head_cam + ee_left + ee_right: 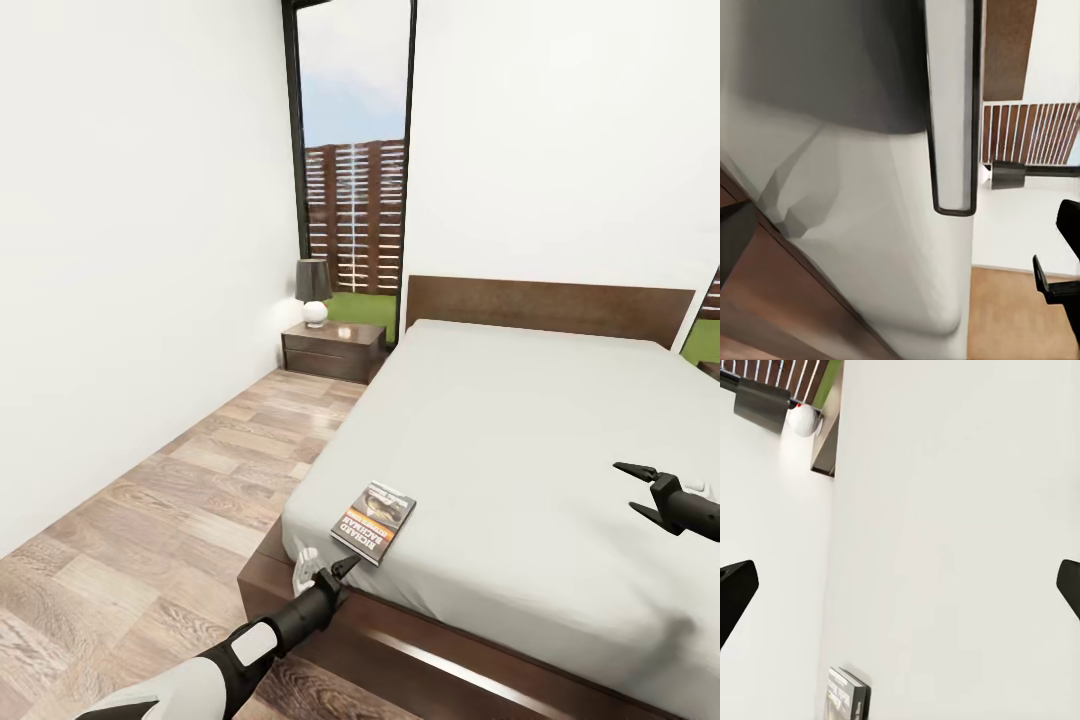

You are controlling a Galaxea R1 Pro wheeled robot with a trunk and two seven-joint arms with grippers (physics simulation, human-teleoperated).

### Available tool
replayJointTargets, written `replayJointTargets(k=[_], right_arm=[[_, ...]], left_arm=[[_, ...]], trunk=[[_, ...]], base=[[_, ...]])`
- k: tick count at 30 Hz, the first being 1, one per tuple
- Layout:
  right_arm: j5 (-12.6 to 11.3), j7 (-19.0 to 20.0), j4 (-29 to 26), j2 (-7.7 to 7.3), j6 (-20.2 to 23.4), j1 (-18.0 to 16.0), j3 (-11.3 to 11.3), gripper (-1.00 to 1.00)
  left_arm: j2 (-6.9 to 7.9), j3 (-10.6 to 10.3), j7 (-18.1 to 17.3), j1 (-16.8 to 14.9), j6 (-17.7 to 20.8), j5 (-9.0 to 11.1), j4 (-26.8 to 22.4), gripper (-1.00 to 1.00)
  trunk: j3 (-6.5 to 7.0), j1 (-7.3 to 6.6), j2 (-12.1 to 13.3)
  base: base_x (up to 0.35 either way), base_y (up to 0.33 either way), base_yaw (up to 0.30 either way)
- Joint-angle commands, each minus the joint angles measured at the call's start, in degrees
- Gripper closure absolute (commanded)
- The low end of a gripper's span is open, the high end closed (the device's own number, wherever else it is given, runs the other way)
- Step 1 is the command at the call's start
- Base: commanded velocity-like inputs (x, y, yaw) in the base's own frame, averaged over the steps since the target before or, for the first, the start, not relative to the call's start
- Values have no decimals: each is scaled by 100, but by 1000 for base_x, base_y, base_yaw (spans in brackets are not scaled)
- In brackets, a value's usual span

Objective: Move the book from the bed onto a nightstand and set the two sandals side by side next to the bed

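Bed (520, 450) cut off at the right and bottom edges of the head view. Small words on the book (374, 521) too blurry to read. Right gripper (640, 490) arm cut off at the right edge. Left gripper (345, 570) fingertips just short of the book's near edge; can't tell if closed.

White walls (130, 250) are seen on the left and at the far end, and a wood-plank floor (150, 520) is laid along the left. A tall dark-framed window (355, 160) is set in the far corner, through which a slatted fence (355, 215), grass and blue sky are shown. A dark-shaded lamp (313, 290) with a white base is placed below it.
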Motion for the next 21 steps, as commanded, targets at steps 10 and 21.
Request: replayJointTargets(k=[10, 21], right_arm=[[-59, -17, 1, -1, 33, -3, 30, -100], [-59, -20, 1, 6, 33, -3, 25, -100]], left_arm=[[-20, 51, -108, -2, 270, 33, -1, -100], [-50, 52, -198, -2, 355, 35, -4, -100]], trunk=[[-6, -1, -2], [-6, -1, -2]], base=[[0, 0, 0], [0, 0, 0]])
